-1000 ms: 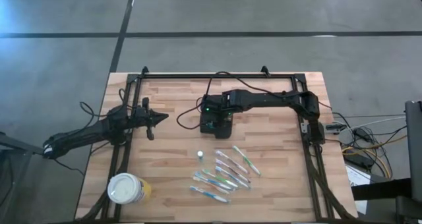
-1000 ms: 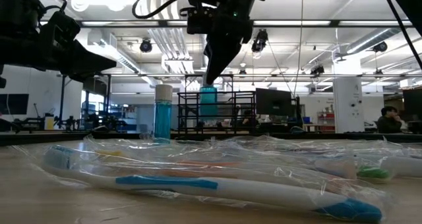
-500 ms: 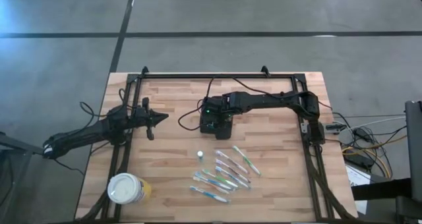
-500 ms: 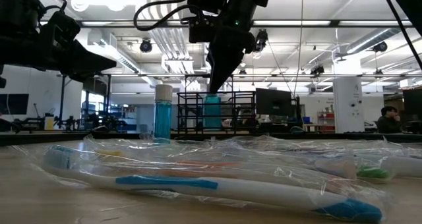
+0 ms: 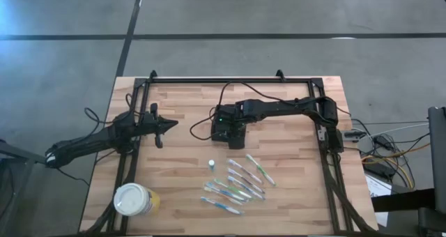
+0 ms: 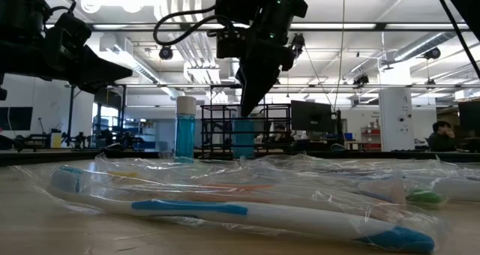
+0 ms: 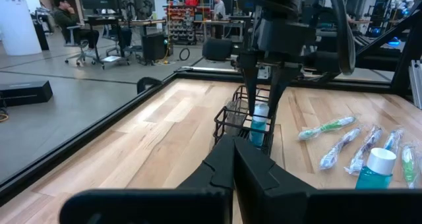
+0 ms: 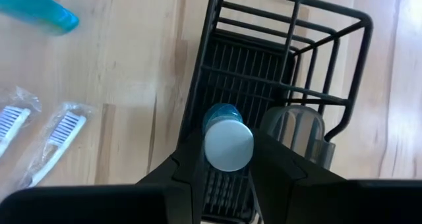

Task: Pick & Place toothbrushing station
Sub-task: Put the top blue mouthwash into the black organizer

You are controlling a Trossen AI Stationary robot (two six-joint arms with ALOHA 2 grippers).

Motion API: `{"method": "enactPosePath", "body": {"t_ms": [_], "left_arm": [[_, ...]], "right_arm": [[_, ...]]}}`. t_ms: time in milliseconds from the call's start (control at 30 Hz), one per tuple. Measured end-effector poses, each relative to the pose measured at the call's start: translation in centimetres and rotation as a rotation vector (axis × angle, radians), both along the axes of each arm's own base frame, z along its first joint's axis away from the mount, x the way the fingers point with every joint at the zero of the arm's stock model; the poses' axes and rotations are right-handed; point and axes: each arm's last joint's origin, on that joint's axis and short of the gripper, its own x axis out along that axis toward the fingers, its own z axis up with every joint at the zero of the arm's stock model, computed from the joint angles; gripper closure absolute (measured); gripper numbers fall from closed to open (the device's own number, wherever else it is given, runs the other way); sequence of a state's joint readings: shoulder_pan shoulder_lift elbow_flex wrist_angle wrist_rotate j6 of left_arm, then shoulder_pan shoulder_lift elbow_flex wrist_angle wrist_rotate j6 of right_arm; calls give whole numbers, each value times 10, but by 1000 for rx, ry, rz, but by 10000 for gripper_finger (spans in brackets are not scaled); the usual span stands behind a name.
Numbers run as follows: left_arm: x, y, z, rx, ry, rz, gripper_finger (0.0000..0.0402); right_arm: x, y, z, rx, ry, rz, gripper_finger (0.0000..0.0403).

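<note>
The toothbrushing station, a black wire basket (image 5: 224,134) (image 8: 264,72) (image 7: 232,122), stands on its base at the middle of the wooden table. My right gripper (image 5: 230,127) (image 8: 228,159) hangs over it, shut on a small blue bottle (image 7: 258,124) (image 6: 242,137) with a white cap. A clear grey holder (image 8: 295,128) sits inside the basket beside the bottle. At the table's left side my left gripper (image 5: 171,123) (image 7: 234,159) stays shut and holds nothing. My right gripper pinches the bottle at its white cap (image 8: 228,145), one finger (image 8: 191,159) on either side. The fingers come from above, slanting steeply down. The bottle hangs upright with its lower part inside the basket; whether it touches the basket's floor I cannot tell.
A second blue bottle (image 5: 210,164) (image 7: 374,171) stands on the table near the basket. Several wrapped toothbrushes (image 5: 238,184) (image 6: 225,202) lie toward the near edge. A round white-lidded tub (image 5: 132,199) sits at the near left corner. A black frame (image 5: 230,79) runs round the table.
My right gripper has gone down with the blue bottle, which stays upright and has sunk from above the basket's rim to partly inside it.
</note>
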State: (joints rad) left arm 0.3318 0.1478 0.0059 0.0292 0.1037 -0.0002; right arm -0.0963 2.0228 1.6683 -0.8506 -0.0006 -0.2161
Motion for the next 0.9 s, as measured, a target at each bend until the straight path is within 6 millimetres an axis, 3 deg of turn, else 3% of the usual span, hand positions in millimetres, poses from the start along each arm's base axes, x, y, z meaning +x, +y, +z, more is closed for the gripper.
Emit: {"method": "enactPosePath", "body": {"t_ms": [700, 900], "left_arm": [[0, 0, 0, 0, 0, 0, 396], [0, 0, 0, 0, 0, 0, 396]], "right_arm": [[2, -1, 0, 35, -26, 17, 304], [2, 1, 0, 56, -28, 22, 269]]}}
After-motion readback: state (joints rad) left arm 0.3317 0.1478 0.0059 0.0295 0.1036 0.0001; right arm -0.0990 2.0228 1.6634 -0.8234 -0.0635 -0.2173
